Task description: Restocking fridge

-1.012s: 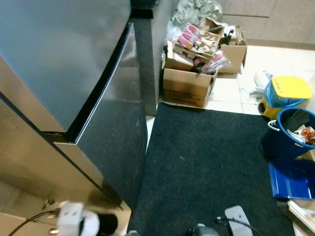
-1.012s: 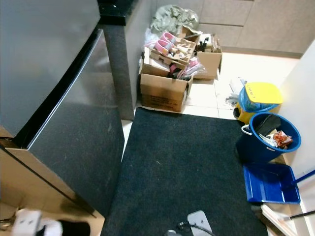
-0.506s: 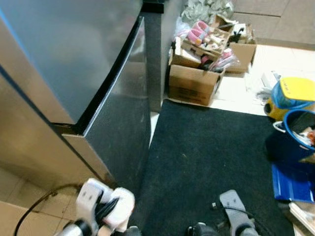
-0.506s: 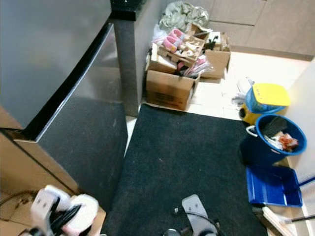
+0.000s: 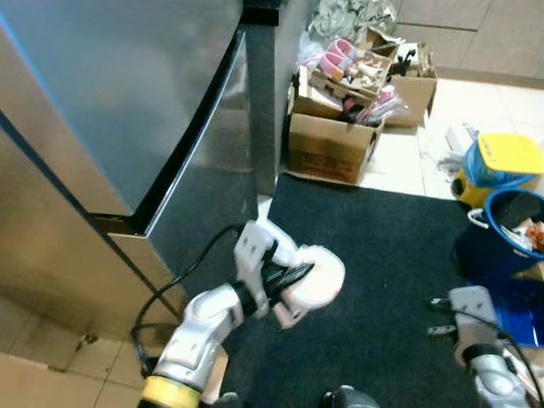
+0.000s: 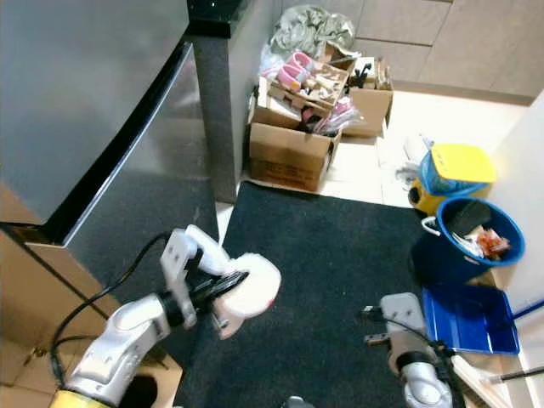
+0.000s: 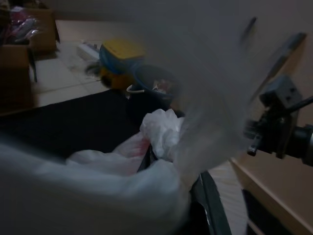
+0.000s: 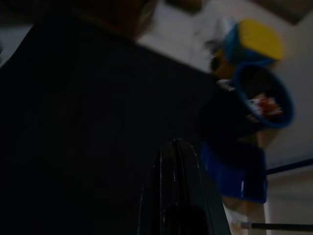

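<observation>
The steel fridge [image 5: 110, 102] stands on my left with its doors closed. My left gripper [image 5: 287, 277] is raised in front of the lower door, over the edge of the black mat [image 5: 374, 255]. It is shut on a white plastic bag [image 5: 316, 276] with something pink inside. In the left wrist view the bag [image 7: 161, 132] bulges over one black finger [image 7: 208, 200]. My right arm [image 5: 472, 314] hangs low at the right. The right gripper [image 8: 178, 196] is open above the mat.
Cardboard boxes [image 5: 327, 144] full of clutter stand beyond the mat by the fridge's corner. On the right are a blue bucket [image 5: 510, 229], a yellow-lidded bin [image 5: 501, 157] and a blue dustpan [image 6: 472, 319]. Tiled floor [image 5: 51, 357] shows at the fridge's foot.
My left arm has risen from the lower left edge and swung right with the bag, now in front of the fridge. The right arm has shifted to the right.
</observation>
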`<state>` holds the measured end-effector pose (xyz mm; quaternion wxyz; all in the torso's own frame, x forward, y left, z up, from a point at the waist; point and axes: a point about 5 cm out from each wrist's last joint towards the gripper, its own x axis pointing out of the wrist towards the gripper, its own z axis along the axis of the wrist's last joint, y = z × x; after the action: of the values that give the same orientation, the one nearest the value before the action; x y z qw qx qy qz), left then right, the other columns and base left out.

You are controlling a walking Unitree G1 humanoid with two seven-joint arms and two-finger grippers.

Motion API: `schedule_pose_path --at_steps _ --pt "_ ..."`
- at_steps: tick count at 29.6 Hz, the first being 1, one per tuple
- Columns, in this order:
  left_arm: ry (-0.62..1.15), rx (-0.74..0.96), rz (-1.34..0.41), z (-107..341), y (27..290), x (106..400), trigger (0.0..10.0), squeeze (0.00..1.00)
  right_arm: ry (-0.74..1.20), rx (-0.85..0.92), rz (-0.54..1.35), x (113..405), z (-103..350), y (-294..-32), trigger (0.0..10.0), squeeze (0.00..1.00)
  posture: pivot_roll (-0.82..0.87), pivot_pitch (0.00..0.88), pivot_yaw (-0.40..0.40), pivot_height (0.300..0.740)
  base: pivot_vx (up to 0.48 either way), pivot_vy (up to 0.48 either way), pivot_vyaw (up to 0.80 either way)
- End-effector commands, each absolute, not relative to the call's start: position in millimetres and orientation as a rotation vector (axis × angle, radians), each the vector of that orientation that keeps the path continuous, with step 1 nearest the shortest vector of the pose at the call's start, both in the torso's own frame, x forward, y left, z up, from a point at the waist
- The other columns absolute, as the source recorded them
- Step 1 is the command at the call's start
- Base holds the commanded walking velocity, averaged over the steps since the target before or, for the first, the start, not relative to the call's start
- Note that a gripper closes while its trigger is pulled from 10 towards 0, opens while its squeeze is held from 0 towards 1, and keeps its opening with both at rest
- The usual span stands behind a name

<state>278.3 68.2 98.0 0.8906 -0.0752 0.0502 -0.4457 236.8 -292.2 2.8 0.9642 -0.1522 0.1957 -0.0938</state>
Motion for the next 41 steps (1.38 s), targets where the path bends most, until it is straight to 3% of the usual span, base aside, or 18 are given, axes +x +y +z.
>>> schedule_pose_path --at_steps 1,5,9,10,11,17,19,26,27,28,33,41 --pt "0.133 -0.153 -0.91 92 60 280 10.0 0.0 0.255 -0.283 -0.208 256 32 -301 10.0 0.0 -0.13 0.087 -0.005 0.74 0.0 0.0 0.0" --pt "0.135 -0.146 -0.889 96 54 290 10.0 0.0 0.165 -0.284 -0.059 276 58 -293 10.0 0.0 -0.15 0.088 -0.002 0.74 0.0 0.0 0.0" --pt "0.129 -0.124 -0.855 101 51 304 10.0 0.0 0.067 -0.279 0.213 290 94 -266 10.0 0.0 -0.14 0.092 -0.008 0.74 0.0 0.0 0.0" --pt "0.124 -0.122 -0.843 103 50 308 10.0 0.0 0.051 -0.286 0.305 291 104 -257 10.0 0.25 -0.14 0.095 -0.008 0.74 0.0 0.0 0.0" --pt "0.12 -0.122 -0.836 105 50 310 10.0 0.0 0.044 -0.291 0.362 290 110 -252 10.0 1.0 -0.14 0.095 -0.008 0.74 0.0 0.0 0.0" --pt "0.108 -0.145 -0.813 109 55 317 10.0 0.0 0.099 -0.285 0.585 275 119 -237 10.0 1.0 -0.14 0.109 -0.008 0.74 0.0 0.0 0.0" --pt "0.098 -0.198 -0.836 116 64 317 10.0 0.0 0.173 -0.299 0.752 259 121 -228 10.0 1.0 -0.14 0.125 -0.013 0.74 0.0 0.0 0.0" --pt "0.091 -0.351 -0.905 134 94 306 10.0 0.0 0.146 -0.234 0.846 255 133 -205 10.0 1.0 -0.12 0.151 -0.022 0.74 0.0 0.0 0.0" --pt "0.095 -0.385 -0.918 136 95 302 10.0 0.0 0.134 -0.221 0.86 256 136 -200 10.0 0.79 -0.11 0.156 -0.021 0.74 0.0 0.0 0.0" --pt "0.097 -0.408 -0.931 138 96 299 10.0 0.0 0.124 -0.214 0.879 255 139 -194 10.0 0.0 -0.11 0.159 -0.021 0.74 0.0 0.0 0.0" --pt "0.124 -0.433 -0.934 134 97 289 10.0 0.0 0.089 -0.357 0.909 260 149 -176 10.0 0.0 -0.11 0.167 -0.025 0.74 0.0 0.0 0.0" --pt "0.158 -0.461 -0.993 135 90 277 10.0 0.0 0.009 -0.22 0.868 271 167 -167 10.0 0.0 -0.11 0.165 -0.034 0.74 0.0 0.0 0.0"
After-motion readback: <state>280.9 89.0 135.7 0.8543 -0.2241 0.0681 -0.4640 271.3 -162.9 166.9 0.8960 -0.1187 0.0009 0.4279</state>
